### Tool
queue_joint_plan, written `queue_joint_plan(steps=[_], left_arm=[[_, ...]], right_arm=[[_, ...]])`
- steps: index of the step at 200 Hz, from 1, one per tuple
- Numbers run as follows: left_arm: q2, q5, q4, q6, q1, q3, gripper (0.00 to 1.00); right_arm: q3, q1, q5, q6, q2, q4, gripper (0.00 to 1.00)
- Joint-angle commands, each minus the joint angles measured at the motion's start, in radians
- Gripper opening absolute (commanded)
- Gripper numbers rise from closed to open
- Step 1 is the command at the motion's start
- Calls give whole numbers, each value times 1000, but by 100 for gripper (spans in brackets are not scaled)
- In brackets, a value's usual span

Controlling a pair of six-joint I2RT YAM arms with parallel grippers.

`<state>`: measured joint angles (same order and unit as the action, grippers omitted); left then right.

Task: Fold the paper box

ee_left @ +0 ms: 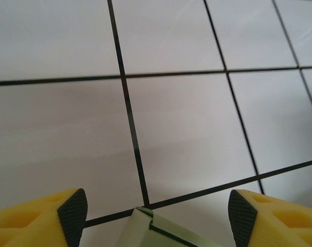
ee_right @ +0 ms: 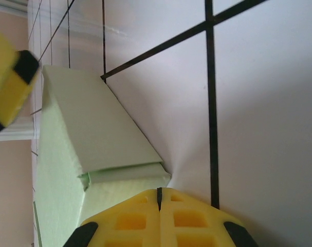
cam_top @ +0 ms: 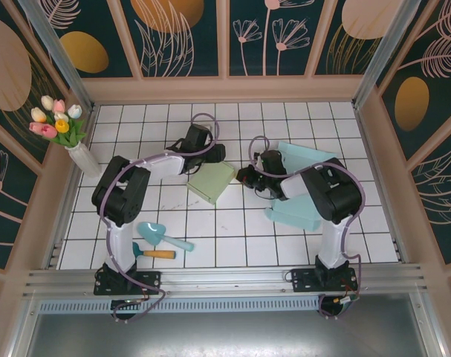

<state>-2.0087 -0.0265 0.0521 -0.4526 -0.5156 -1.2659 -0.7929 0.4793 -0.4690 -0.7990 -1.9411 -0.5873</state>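
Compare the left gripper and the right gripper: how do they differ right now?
The left gripper has its jaws wide apart; the right gripper has its jaws pressed shut. A corner of the pale green paper box lies between the left jaws, untouched, while the right gripper's closed tip pinches the box's thin edge. Both have yellow fingers with black pads and hang low over the tiled table, but only the right one holds anything.
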Motion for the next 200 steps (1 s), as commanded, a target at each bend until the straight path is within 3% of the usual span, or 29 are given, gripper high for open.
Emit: queue_joint_plan(steps=[1,39,64,82,101,129,162,200], left_arm=[[-59,-77,18,18,2,-6,74],[-63,-214,115,-42,0,48,71],[-45,-383,268,-148,-1,122,69],[-32,-422,349,-226,-1,173,69],[2,-343,329,-241,0,198,69],[100,-116,260,-242,5,241,73],[250,21,254,-270,14,347,78],[406,-2,295,-280,14,518,79]], right_arm=[[-24,7,9,21,-57,51,0],[-69,8,3,32,-85,77,0],[-101,7,3,46,-88,104,0],[-118,6,8,65,-77,133,0],[-117,4,31,95,-47,179,0],[-85,2,76,141,28,252,0],[34,6,103,142,170,268,0],[168,52,64,130,321,286,0]])
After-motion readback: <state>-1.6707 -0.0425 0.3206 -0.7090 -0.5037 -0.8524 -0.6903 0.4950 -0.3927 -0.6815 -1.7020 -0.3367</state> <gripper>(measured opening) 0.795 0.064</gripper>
